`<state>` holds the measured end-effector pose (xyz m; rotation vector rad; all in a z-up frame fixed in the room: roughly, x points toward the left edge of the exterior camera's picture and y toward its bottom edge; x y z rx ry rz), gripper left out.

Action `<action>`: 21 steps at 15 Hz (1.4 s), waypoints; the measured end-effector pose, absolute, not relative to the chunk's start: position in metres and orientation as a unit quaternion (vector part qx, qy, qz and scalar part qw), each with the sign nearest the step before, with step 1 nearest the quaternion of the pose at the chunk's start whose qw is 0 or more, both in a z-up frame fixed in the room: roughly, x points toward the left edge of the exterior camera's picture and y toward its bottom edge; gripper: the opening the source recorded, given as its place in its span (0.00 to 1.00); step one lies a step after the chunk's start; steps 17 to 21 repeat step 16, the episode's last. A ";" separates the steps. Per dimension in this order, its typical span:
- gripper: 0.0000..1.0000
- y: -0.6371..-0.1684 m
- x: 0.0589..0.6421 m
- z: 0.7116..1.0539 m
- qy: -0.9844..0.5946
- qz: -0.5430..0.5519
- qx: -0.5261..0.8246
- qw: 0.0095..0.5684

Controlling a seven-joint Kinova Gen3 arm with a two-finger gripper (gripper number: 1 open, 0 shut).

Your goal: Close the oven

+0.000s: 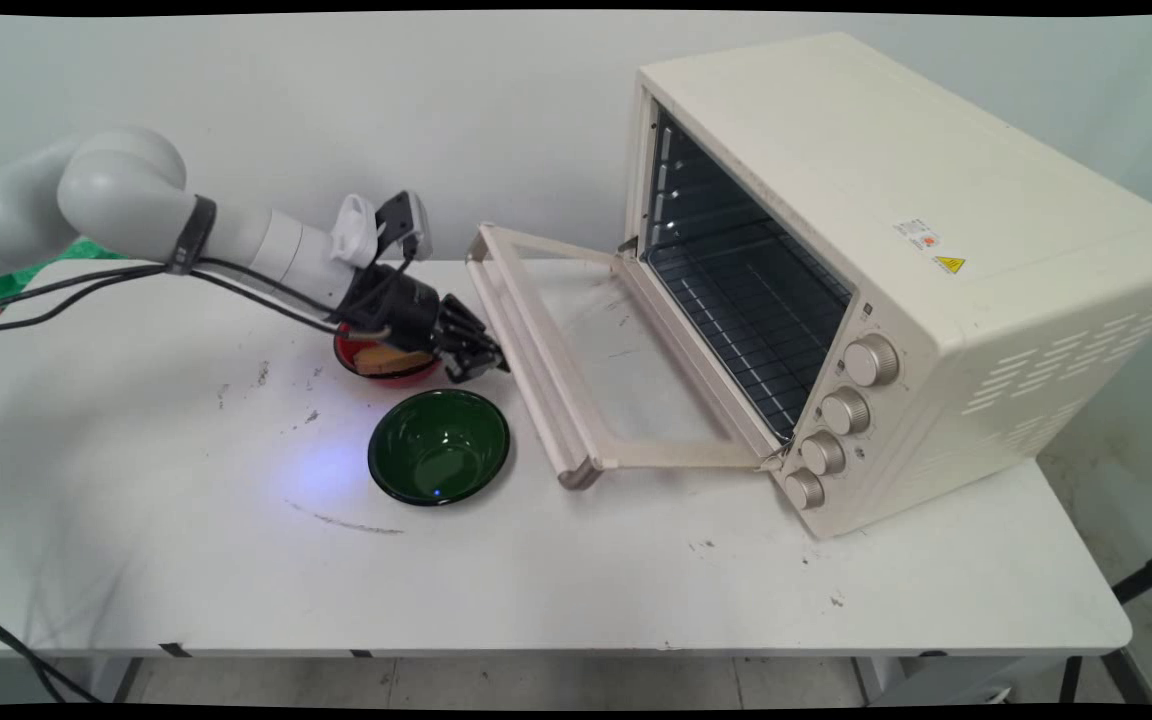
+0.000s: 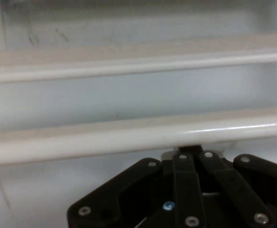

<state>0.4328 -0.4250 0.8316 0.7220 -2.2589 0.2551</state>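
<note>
Black claw (image 1: 481, 362) touching the smooth cream oven-door handle (image 2: 128, 137)

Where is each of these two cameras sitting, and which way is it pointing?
Main view: fixed above the table's near side, looking down across the oven, bowls and wall; shows the white arm.
Hand view: on the hand, looking along the gripper at the door handle; shows its black linkage.
Shared: gripper at the handle.
</note>
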 end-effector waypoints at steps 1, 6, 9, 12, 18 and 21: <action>0.00 -0.426 0.433 0.836 -0.874 0.099 0.285 0.381; 0.00 -0.433 0.428 0.864 -0.853 0.100 0.285 0.426; 0.00 -0.438 0.421 0.895 -0.837 0.106 0.280 0.458; 0.00 -0.446 0.416 0.926 -0.824 0.116 0.274 0.482; 0.00 -0.448 0.420 0.956 -0.819 0.123 0.263 0.495; 0.00 -0.448 0.420 0.956 -0.819 0.123 0.263 0.495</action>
